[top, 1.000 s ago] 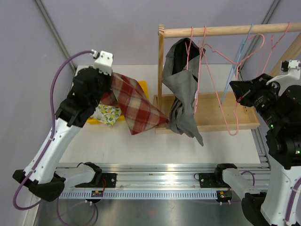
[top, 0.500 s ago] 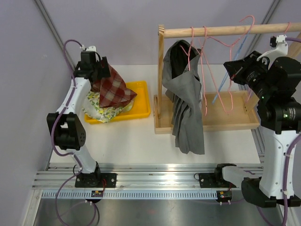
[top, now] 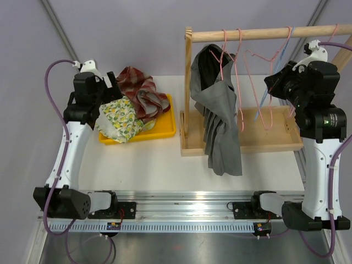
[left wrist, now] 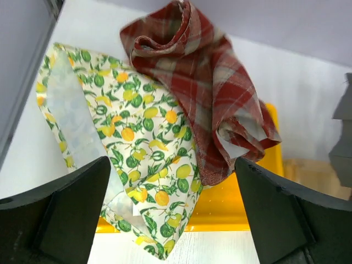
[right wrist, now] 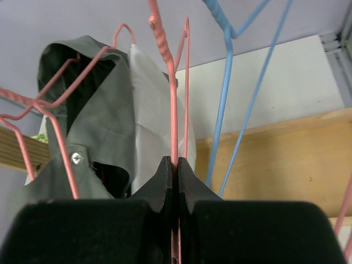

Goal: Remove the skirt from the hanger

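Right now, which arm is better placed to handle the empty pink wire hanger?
Right: the right fingers are shut on the pink wire hanger near the wooden rail. The left fingers stand open over the yellow plastic tray.

There are two robot arms, a left arm (top: 69,148) and a right arm (top: 318,159). One yellow tray (top: 165,131) holds two cloths: one plaid skirt (top: 144,93) and one lemon-print cloth (top: 122,118). One wooden rack (top: 258,34) carries one grey garment (top: 220,126), one blue hanger (right wrist: 223,104), and the pink wire hanger (right wrist: 172,110) at least three times over; their overlapping wires prevent a surer count.
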Controlling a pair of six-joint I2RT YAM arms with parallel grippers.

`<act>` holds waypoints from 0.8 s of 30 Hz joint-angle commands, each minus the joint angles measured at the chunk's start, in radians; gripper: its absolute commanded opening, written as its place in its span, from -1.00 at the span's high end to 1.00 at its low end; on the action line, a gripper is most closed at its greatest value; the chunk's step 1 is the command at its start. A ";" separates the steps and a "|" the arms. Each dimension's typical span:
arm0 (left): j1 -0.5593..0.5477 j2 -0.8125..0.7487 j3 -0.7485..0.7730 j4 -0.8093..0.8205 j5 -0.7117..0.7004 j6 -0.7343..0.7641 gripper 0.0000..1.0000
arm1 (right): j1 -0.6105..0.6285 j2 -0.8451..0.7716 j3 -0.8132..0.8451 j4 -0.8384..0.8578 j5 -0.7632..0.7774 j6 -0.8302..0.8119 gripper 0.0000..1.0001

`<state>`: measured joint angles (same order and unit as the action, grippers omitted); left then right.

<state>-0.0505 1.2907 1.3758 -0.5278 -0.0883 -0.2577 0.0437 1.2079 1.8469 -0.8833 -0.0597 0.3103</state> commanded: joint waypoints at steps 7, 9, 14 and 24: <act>0.001 -0.140 -0.156 -0.006 0.041 -0.015 -0.98 | 0.002 -0.093 -0.104 -0.054 0.196 -0.077 0.67; 0.000 -0.165 -0.185 0.003 0.059 -0.026 -0.98 | 0.002 -0.094 -0.071 -0.060 0.202 -0.076 -0.65; 0.000 -0.252 -0.234 -0.040 0.058 -0.017 -0.98 | 0.001 -0.068 0.086 -0.098 0.141 -0.062 -0.99; -0.002 -0.396 -0.437 -0.009 0.035 -0.011 -0.98 | 0.002 -0.031 0.163 0.050 -0.460 0.104 -0.94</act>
<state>-0.0513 0.8936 0.9840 -0.5797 -0.0563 -0.2668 0.0437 1.1408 2.0201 -0.9207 -0.2790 0.3321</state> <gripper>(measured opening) 0.987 0.983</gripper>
